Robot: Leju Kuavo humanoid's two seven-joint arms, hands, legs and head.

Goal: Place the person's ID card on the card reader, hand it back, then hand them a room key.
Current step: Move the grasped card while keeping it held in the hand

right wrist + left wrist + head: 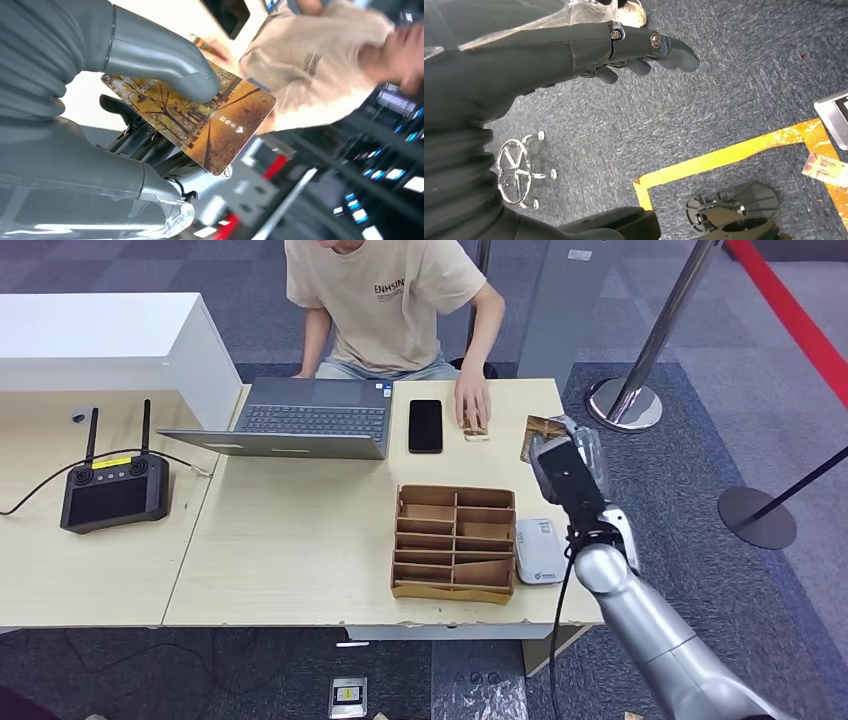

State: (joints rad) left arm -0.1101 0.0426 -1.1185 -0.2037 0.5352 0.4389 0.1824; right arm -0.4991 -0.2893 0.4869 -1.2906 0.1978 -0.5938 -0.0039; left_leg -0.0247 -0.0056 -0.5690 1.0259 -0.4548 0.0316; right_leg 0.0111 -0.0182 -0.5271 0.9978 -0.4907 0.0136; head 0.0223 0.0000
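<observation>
Over desk (300,540) edge, right hand (565,465) pinches room key (543,432), person's hand (472,400) on ID card (477,433) nr phone (425,426)

Right hand (125,100) holds a card (200,120): grey thumb (165,65) pressed on its printed face, darker fingers (135,130) under it. Card shows an autumn tree-lined path in orange-brown, with small white characters near the middle. Beyond it, blurred, a person (310,65) in a beige T-shirt. A dark phone (230,15) lies on the pale counter (170,15).
</observation>
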